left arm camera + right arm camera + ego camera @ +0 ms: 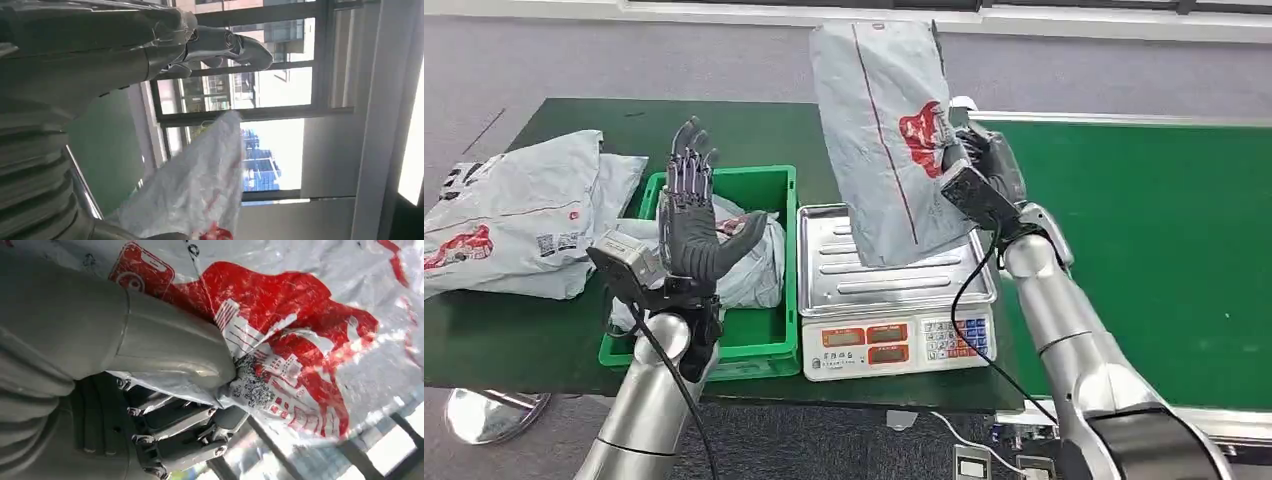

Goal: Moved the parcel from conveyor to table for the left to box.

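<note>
Transfer step under way: right hand [980,160] grips the grey plastic mailer parcel with red print [884,130], held upright above the steel scale tray [824,235]. Left hand [692,215] waits with fingers spread, holding nothing, over the green plastic crate [789,300]. Next, lowering onto the scale likely.

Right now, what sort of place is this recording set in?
Probably a parcel-sorting or logistics test station indoors. A green conveyor belt runs beside a table with a weighing scale and a green crate, grey courier bags lie stacked, and the right hand holds a parcel above the scale.
</note>
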